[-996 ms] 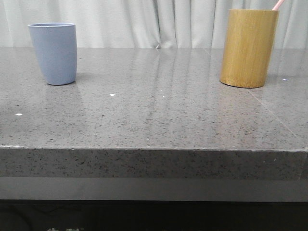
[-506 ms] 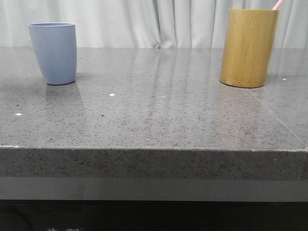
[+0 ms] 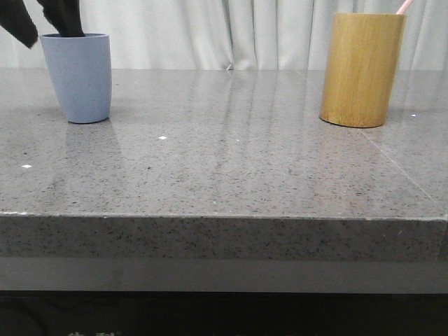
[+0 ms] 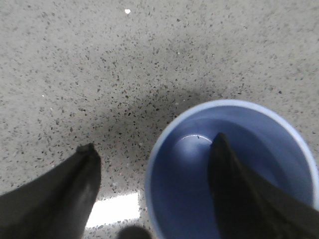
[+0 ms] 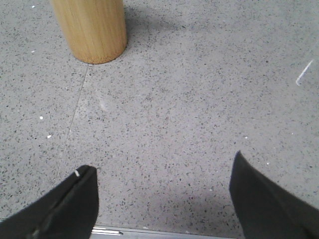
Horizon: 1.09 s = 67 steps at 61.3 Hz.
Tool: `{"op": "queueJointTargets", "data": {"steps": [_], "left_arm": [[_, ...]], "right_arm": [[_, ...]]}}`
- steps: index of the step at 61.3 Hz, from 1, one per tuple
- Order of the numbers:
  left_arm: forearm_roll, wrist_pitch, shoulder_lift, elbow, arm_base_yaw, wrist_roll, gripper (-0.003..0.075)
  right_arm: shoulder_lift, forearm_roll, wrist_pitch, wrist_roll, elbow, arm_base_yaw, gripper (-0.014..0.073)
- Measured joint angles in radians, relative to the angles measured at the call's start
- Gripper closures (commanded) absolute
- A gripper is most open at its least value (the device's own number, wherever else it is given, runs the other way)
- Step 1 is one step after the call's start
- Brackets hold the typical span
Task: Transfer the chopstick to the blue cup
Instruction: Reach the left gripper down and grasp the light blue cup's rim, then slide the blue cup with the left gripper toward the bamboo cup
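The blue cup (image 3: 78,77) stands upright at the far left of the grey stone table. My left gripper (image 3: 43,28) hangs open over its rim, one finger (image 4: 234,189) inside the cup (image 4: 179,199) and the other (image 4: 70,194) outside it. The cup is empty inside. A pale pink chopstick tip (image 3: 404,6) sticks out of the yellow-brown bamboo holder (image 3: 362,68) at the far right. My right gripper (image 5: 162,172) is open and empty above the near table edge, short of the holder (image 5: 92,27). It does not show in the front view.
The grey speckled table (image 3: 224,168) has its front edge close to the camera. A white curtain (image 3: 231,31) hangs behind it. A small white mark (image 5: 304,72) lies on the stone beside the right gripper.
My left gripper has come into the front view at the top left and now straddles the blue cup's rim. Nothing else has moved.
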Motion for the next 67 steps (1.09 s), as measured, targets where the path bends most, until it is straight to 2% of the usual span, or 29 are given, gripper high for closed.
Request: {"op": "queueJointTargets", "data": {"steps": [4,5,16,26,37,49,67], "left_arm": [[0.0,0.013,0.016,-0.012,0.0,0.0,0.0395],[0.0,0.017,0.021,-0.014,0.0,0.0,0.043],[0.0,0.024,0.029,-0.021,0.0,0.0,0.062],[0.0,0.026,0.029,-0.021,0.0,0.0,0.0741],[0.003,0.028,0.029,-0.023,-0.017,0.0,0.0739],[0.013,0.033,0.037,-0.053,-0.104,0.002,0.0739],[-0.043,0.076,0.103,-0.232,-0.233,0.003,0.0739]], "right_arm": [[0.0,0.0,0.0,0.0,0.0,0.0,0.003],[0.0,0.0,0.0,0.0,0.0,0.0,0.003],[0.0,0.0,0.0,0.0,0.0,0.0,0.003],[0.0,0.0,0.0,0.0,0.0,0.0,0.003],[0.0,0.0,0.0,0.0,0.0,0.0,0.003],[0.0,0.0,0.0,0.0,0.0,0.0,0.003],[0.0,0.0,0.0,0.0,0.0,0.0,0.003]]}}
